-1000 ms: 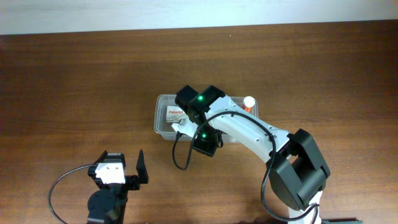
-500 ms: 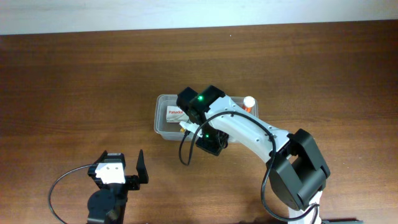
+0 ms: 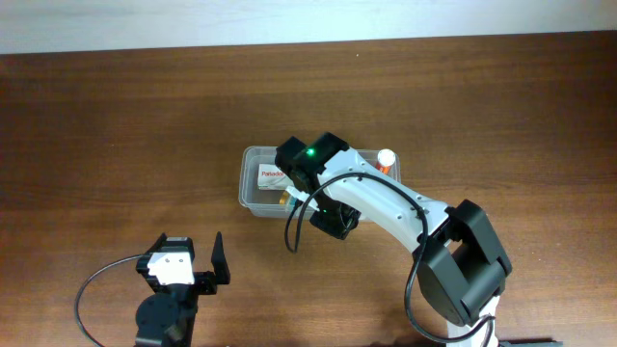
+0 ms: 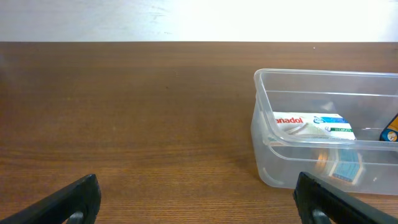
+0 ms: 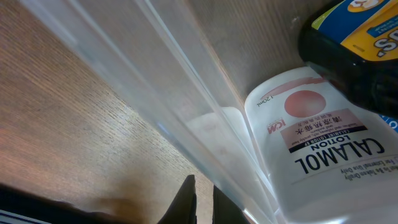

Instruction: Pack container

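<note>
Container (image 3: 249, 193) sits open-side up (long axis left-right across the table (image 3: 116, 125)).

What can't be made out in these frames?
Overhead: right arm covers most of the container; only the Panadol box, a white-capped bottle and part of an orange-and-teal box show.
Left wrist: container's right end cut off by the frame edge.
Right wrist: dark bottle label cut off at the edge; right gripper fingertips only, contact with the wall unclear.

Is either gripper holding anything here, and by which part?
The left gripper holds nothing, jaws wide open. The right gripper is shut at the container wall; whether it pinches that wall cannot be told.
</note>
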{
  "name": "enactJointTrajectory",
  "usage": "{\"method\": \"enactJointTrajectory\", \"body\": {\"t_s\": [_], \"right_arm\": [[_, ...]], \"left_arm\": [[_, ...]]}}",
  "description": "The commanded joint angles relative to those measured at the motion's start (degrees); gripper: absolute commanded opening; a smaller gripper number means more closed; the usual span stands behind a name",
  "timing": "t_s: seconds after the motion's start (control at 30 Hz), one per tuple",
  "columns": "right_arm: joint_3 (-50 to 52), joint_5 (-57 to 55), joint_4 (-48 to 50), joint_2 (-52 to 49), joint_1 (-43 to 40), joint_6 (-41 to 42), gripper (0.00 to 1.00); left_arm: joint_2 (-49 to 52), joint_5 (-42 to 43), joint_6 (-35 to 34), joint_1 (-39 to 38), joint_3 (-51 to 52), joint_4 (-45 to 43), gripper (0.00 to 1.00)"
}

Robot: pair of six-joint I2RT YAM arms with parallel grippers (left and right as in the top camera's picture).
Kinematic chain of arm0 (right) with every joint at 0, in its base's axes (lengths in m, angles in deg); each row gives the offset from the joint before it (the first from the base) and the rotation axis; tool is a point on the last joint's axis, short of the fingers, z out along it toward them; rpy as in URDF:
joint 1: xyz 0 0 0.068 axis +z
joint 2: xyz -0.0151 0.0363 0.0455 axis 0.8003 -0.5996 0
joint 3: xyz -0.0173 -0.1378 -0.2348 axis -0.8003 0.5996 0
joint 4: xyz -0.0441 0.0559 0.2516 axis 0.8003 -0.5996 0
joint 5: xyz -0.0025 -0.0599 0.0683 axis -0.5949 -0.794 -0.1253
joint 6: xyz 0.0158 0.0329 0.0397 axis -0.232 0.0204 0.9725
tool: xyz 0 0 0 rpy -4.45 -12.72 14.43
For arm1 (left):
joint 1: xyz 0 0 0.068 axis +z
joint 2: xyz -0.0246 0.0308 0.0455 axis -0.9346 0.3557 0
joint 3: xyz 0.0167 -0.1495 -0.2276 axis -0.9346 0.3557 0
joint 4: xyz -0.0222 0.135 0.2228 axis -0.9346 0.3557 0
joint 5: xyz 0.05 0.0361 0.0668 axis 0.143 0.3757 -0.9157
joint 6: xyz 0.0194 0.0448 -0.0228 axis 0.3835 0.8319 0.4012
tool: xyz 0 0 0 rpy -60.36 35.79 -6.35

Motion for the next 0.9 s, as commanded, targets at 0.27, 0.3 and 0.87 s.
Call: {"method": "enactJointTrajectory", "body": {"t_s": [0.27,0.3,0.87], "right_arm": [[0.3,-5.4,1.8,1.2,-0.2,0.4,0.04],[0.3,-5.6,1.8,1.2,-0.2,0.4,0.04],[0.3,-7.1,-2.3,1.2,-0.2,0.5,0.04]], "left_arm": [[-0.5,0.6,1.1,0.3,0.4,-0.1,1.00],[-0.5,0.6,1.1,0.3,0.4,-0.1,1.00],[-0.5,0.6,1.1,0.3,0.4,-0.1,1.00]]}}
